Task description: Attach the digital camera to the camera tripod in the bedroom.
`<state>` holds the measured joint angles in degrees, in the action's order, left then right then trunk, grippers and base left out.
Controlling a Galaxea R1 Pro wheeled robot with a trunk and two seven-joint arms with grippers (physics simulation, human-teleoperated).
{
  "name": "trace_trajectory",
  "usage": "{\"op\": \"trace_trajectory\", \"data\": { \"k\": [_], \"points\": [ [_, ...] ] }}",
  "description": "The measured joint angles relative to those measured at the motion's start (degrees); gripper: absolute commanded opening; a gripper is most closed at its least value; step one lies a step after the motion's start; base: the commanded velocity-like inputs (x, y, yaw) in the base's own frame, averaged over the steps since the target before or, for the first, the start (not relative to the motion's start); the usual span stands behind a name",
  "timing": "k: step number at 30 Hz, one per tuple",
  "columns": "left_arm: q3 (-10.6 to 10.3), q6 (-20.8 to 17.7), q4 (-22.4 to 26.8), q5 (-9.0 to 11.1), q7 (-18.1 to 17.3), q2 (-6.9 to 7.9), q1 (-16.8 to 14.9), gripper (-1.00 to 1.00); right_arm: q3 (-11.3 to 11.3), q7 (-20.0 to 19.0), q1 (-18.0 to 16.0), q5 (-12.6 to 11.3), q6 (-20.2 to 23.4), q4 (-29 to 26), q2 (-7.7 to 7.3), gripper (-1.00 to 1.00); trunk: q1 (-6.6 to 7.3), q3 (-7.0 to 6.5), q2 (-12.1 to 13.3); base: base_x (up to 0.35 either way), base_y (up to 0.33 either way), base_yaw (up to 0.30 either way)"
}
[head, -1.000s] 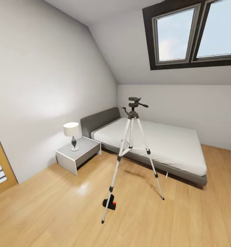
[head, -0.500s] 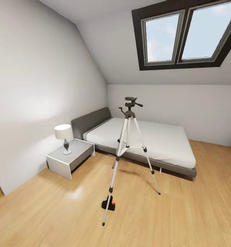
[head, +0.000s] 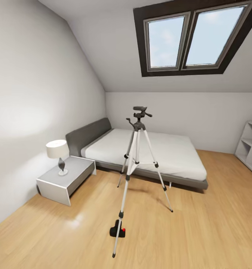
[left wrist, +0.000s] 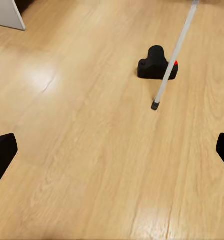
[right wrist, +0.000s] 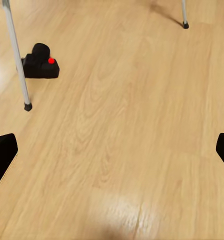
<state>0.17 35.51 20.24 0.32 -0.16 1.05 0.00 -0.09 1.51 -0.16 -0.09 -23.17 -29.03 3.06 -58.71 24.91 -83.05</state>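
Both grippers hang over bare wood floor [head: 200, 231], the left gripper [left wrist: 112, 150] and the right gripper [right wrist: 112, 150] each spread wide with nothing between the jaws. Ahead of them lies one digital camera [head: 117, 231] (red button up), touching or just behind the nearest of the camera tripod's [head: 138, 157] three legs. Beyond stand one bed [head: 148, 153], one nightstand [head: 66, 179] with one lamp [head: 58, 155], and two skylight panes [head: 186, 37].

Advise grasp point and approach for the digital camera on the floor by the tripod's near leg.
Grip the digital camera across its low boxy base, probably coming straight down with the jaws astride the raised hump. It lies flat on the wood floor, so its sides are exposed. Come from the side away from the camera tripod; the near leg crosses right in front of it. Both grippers hang open above the floor.
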Motion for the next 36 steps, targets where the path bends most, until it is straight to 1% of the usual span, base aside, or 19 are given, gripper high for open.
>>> {"op": "trace_trajectory", "data": {
  "k": [8,12,27,36],
  "points": [
    [0.00,0.11,-0.01,0.00,-0.01,0.00,0.00,1.00,0.00,0.00,0.00,0.00,0.00,-0.01,0.00,1.00,0.00,0.00,0.00,0.179,0.307,-0.232],
    [-0.01,0.14,-0.03,0.00,-0.07,0.00,0.00,1.00,0.00,-0.01,0.00,0.00,0.00,0.00,0.00,1.00,-0.02,0.00,0.00,0.048,0.284,-0.232],
    [-0.01,0.22,-0.01,-0.08,-0.08,0.00,0.00,1.00,0.00,0.00,0.00,0.00,-0.01,0.00,-0.17,1.00,-0.02,0.00,0.00,0.004,0.051,-0.233],
    [-0.01,0.24,-0.02,-0.06,-0.08,0.00,0.00,1.00,0.00,0.00,0.00,0.00,0.00,0.02,-0.26,1.00,-0.02,0.00,0.00,0.000,0.248,-0.232]
  ]
}}
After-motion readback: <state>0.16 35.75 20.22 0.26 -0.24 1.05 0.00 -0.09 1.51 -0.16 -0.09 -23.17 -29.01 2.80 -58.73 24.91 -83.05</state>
